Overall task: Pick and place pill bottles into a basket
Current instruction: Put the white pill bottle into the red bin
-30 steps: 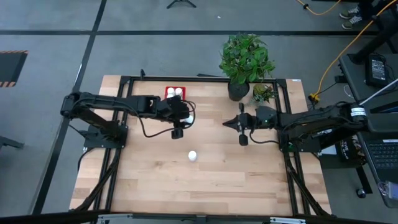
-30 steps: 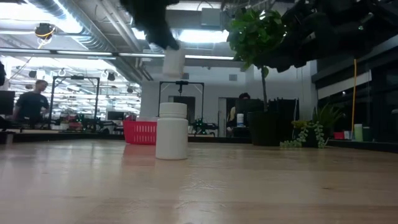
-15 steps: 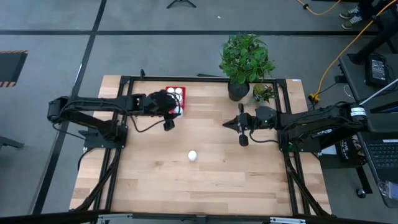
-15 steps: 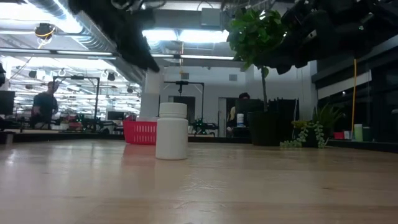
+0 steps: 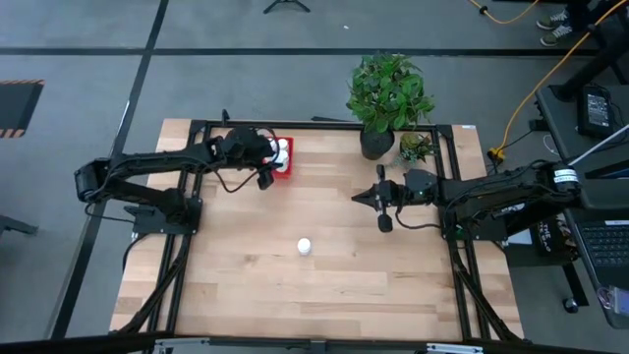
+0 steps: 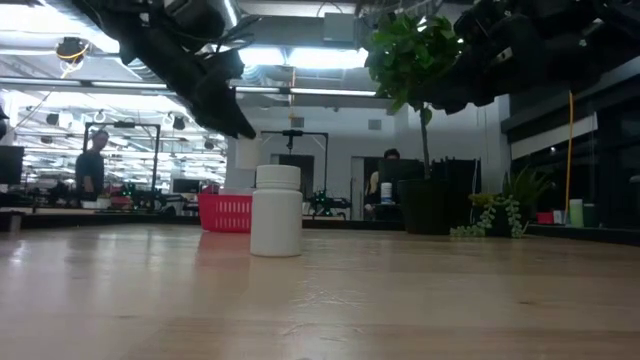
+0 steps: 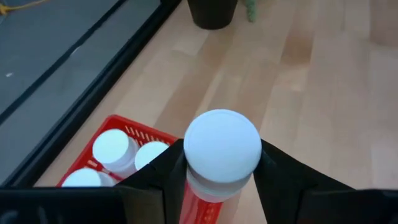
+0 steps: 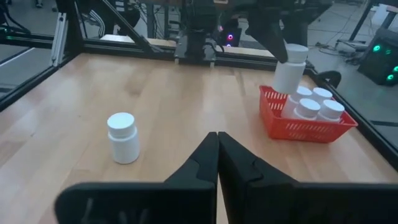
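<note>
**My left gripper holds a pill bottle above the red basket**

The wooden table point(image 5: 324, 285) carries everything in this figure, with a large potted plant point(image 5: 388, 98) at its far edge and a smaller plant point(image 5: 417, 147) just beside the pot.

My left arm point(image 5: 147, 169) reaches along the far side of the table to the basket point(image 8: 306, 129), a red, low-walled tray that sits near the far edge, to the left of the large plant. My right arm point(image 5: 491, 192) waits over the table's right half.

My left gripper point(image 7: 222, 163) is partly open, its two dark fingers point(image 7: 166, 177) pressed against opposite sides of a held pill bottle point(image 7: 222, 149). This bottle hangs over the basket's near end, clear of the table; the right wrist view shows it tilted above the bottles beneath it.

My right gripper point(image 8: 217, 149) is fully closed, fingers together, and has hold of nothing.

Inside the basket stand several capped bottles point(image 8: 314, 102); four caps show in the right wrist view, three in the left wrist view.

One lone pill bottle point(image 5: 305, 246) stands upright near the middle of the table, well apart from the basket and from both grippers.
</note>
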Action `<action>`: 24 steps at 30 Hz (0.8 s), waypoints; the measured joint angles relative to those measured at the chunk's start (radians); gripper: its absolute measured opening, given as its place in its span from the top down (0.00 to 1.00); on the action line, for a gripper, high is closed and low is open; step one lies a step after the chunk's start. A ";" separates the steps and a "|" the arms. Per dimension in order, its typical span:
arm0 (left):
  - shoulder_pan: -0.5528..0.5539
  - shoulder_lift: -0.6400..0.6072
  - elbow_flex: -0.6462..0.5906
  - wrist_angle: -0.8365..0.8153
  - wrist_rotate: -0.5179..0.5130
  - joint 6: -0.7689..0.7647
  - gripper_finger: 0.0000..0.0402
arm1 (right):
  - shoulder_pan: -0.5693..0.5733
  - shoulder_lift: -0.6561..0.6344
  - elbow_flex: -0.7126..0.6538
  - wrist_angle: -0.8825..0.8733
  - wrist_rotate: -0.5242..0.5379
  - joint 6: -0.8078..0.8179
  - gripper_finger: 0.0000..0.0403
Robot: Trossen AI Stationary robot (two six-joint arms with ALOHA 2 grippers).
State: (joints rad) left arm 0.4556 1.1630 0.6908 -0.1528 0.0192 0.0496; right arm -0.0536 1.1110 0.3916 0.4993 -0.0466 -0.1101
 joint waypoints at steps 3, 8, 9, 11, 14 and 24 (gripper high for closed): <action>0.005 0.000 0.000 0.008 0.005 -0.001 0.62 | 0.000 0.000 0.000 0.000 0.001 -0.003 0.98; 0.005 0.000 0.000 0.022 0.002 -0.001 0.62 | 0.000 0.000 0.000 -0.002 0.001 -0.006 0.98; 0.005 0.000 -0.002 0.026 0.002 -0.001 0.62 | 0.000 0.000 0.000 -0.003 0.001 -0.006 0.98; 0.005 0.000 -0.027 0.071 0.002 -0.003 0.62 | 0.000 0.000 0.000 -0.003 0.001 -0.005 0.98; 0.005 0.000 -0.076 0.129 0.000 -0.011 0.62 | 0.000 0.000 0.000 -0.004 0.001 -0.004 0.98; 0.005 0.001 -0.109 0.151 -0.055 -0.027 0.62 | 0.000 0.000 0.000 -0.002 0.002 -0.004 0.98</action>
State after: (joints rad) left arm 0.4610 1.1639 0.5819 -0.0021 -0.0361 0.0221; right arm -0.0540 1.1110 0.3916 0.4969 -0.0448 -0.1139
